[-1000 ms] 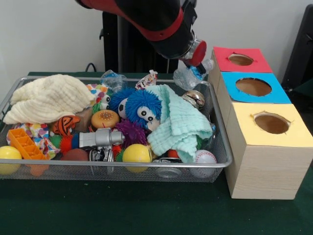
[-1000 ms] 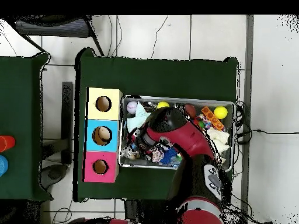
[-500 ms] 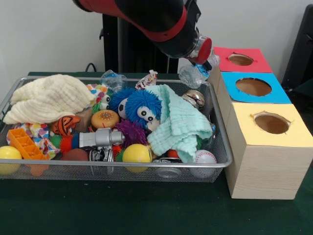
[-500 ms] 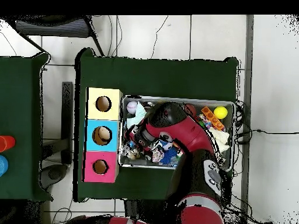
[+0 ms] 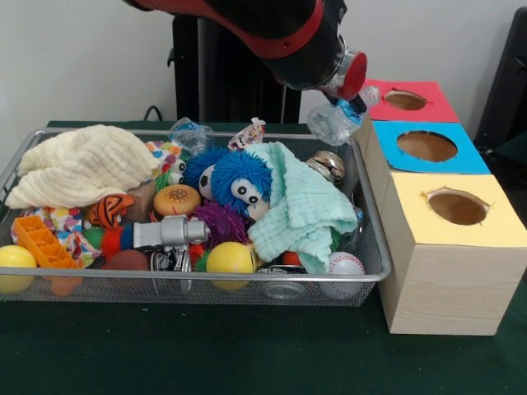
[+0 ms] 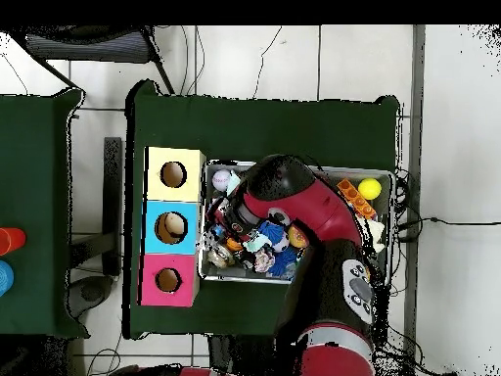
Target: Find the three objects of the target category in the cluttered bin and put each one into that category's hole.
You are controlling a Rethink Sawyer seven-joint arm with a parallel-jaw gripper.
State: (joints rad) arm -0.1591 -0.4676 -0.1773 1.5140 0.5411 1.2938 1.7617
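Over the last second your arm (image 5: 272, 33) has lifted a crumpled clear plastic bottle (image 5: 336, 122) out of the far right corner of the wire bin (image 5: 198, 280) and swung it toward the boxes; it now hangs clear of the clutter, just beside the edge of the red box (image 5: 408, 100). The gripper (image 5: 344, 92) itself is hidden behind the wrist and the bottle, so you cannot read how its jaws stand, only that the bottle travels with it. In the overhead view the arm (image 6: 294, 211) covers the load.

I judge this as the carry step for one target object: the bottle is out of the bin but not yet over any hole. From the bottle, the red hole (image 5: 405, 99) sits at about 2 o'clock, the blue hole (image 5: 426, 146) at about 4 o'clock, and the yellow hole (image 5: 457, 206) at about 5 o'clock, farther off. Which colour belongs to bottles cannot be told from here.

No brand, label or readable writing shows on the bottle, the boxes or the toys; the bottle carries only a blue patch, too crumpled to read.
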